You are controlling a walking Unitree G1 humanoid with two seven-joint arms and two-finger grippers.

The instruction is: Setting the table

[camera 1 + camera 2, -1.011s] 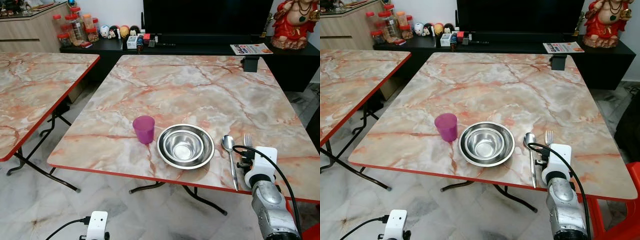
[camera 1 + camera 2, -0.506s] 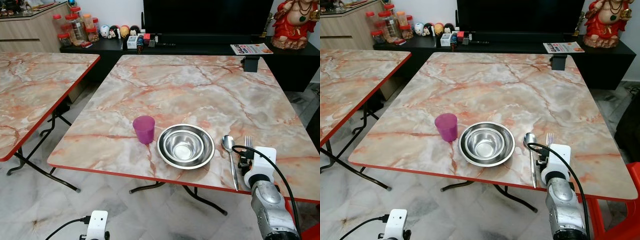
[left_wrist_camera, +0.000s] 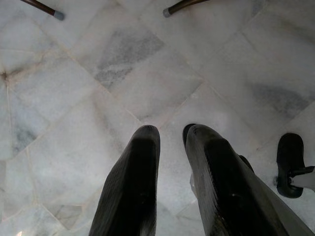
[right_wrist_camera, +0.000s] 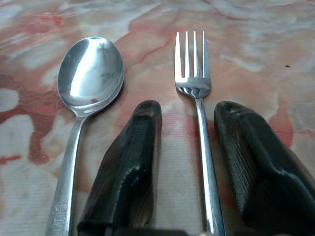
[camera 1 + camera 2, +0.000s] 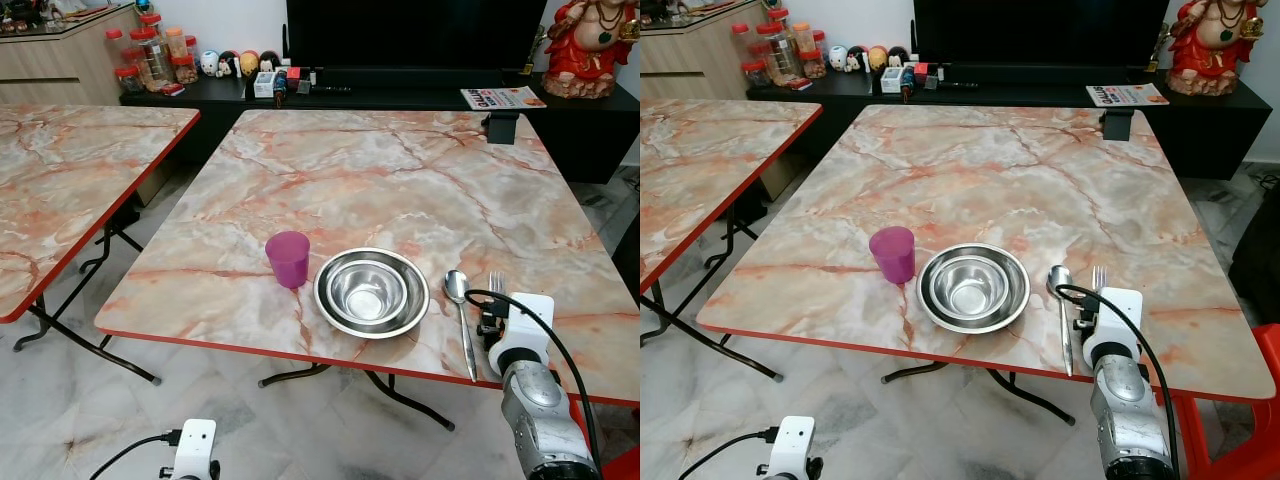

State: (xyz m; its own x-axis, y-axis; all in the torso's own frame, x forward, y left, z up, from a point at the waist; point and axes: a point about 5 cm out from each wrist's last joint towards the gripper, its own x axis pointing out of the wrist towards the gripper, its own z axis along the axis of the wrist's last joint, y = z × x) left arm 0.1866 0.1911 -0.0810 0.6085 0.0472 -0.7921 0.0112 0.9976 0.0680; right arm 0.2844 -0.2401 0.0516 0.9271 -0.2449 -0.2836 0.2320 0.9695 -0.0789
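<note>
On table's (image 5: 400, 180) near edge: purple cup (image 5: 288, 259), steel bowls (image 5: 371, 292), spoon (image 5: 459, 300) at bowls' 3 o'clock, fork (image 4: 199, 113) just beyond. Right gripper (image 4: 189, 147) spread apart, straddling fork handle flat on table; setting looks nearly done. Left gripper (image 3: 170, 182) idle over floor, narrow gap.

The right claw (image 4: 184, 118) hangs low over the marbled pink-and-white tabletop (image 4: 256, 54), its two black fingers (image 4: 130, 162) spread apart. A silver fork (image 4: 199, 123) lies flat on the tabletop with its handle running down the gap between the fingers, touching neither, and its tines pointing toward 12 o'clock. At about 9 o'clock from the fork, beyond one finger, lies a silver spoon (image 4: 86, 103), bowl upward, parallel to the fork.
</note>
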